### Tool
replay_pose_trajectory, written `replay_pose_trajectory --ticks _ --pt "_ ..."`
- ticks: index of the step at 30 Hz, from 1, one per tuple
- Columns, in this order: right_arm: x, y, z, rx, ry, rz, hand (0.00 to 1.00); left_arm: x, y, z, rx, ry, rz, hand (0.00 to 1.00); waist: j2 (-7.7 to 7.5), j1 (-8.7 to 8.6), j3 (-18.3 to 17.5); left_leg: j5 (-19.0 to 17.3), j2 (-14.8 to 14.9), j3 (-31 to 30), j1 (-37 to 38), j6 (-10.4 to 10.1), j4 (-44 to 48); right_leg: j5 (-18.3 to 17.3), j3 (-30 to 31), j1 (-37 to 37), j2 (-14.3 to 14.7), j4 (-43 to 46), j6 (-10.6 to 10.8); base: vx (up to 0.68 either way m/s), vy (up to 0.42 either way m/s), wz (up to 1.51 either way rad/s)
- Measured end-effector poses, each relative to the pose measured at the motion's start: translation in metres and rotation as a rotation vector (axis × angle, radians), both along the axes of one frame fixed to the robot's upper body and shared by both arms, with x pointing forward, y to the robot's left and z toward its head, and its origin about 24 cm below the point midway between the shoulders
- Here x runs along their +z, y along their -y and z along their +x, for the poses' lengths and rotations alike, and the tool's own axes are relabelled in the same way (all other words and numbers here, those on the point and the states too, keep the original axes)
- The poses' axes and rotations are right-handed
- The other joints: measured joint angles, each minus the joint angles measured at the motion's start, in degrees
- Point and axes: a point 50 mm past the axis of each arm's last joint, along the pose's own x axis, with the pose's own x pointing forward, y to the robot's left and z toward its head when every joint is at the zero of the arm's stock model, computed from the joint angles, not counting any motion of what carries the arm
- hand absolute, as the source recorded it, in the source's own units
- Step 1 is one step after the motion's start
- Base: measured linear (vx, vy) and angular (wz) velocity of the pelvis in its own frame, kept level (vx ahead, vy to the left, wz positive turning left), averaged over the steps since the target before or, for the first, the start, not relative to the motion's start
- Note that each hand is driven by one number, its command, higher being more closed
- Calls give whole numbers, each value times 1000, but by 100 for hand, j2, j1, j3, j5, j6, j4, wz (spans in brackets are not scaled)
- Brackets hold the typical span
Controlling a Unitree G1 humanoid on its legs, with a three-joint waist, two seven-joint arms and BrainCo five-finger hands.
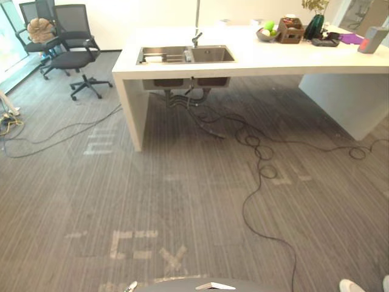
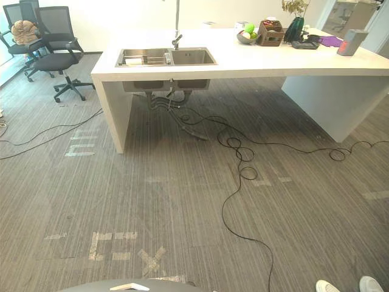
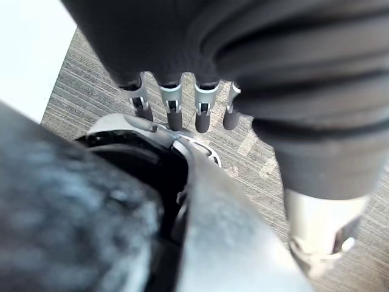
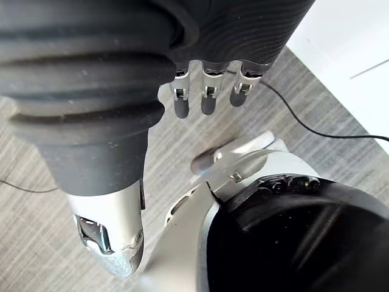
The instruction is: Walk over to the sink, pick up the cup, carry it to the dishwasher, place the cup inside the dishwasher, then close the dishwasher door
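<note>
You have one white desk ahead across the grey striped carpet. One steel sink with two basins is set into the desk's left end, and a single faucet stands at its back edge between the basins. Something pale lies in the left basin. It is too small to tell whether it is the cup.

Toward the desk's right end, count one bowl of green fruit and one wooden box just beside it. Then come one dark green vase with a plant, one flat black item, one purple item and one grey box with a red patch. Any print on them is too small to read.

At least two black office chairs stand left of the desk, and the farther one carries a brown bundle. Pale tape marks on the carpet include one cross near you. The blocky marks beside it do not read as words. A person's two white shoes show at the lower right.

Your left hand hangs over the carpet with its fingers straight and side by side, the thumb apart, and it holds nothing. Your right hand hangs the same way, its fingers straight and empty.
</note>
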Motion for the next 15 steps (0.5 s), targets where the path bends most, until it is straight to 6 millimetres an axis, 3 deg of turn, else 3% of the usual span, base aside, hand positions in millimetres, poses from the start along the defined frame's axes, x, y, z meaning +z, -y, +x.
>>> replay_pose_trajectory --ticks 7,12,15 --pt "3 0 38 -18 109 0 0 2 -3 27 -84 102 22 0 5 -11 247 94 -93 -478 -118 90 6 -79 -502 65 -98 -3 97 49 10 34" --pt "13 -12 89 44 300 12 0 6 -5 47 -149 194 66 0 -46 -2 328 122 -142 -574 -194 123 3 -88 -630 45 -146 -4 111 -29 11 14" --pt "24 -12 117 84 416 -19 0 21 0 94 -143 387 170 0 -102 14 354 154 -177 -668 -274 166 5 -78 -733 -2 -180 -3 129 -44 17 16"
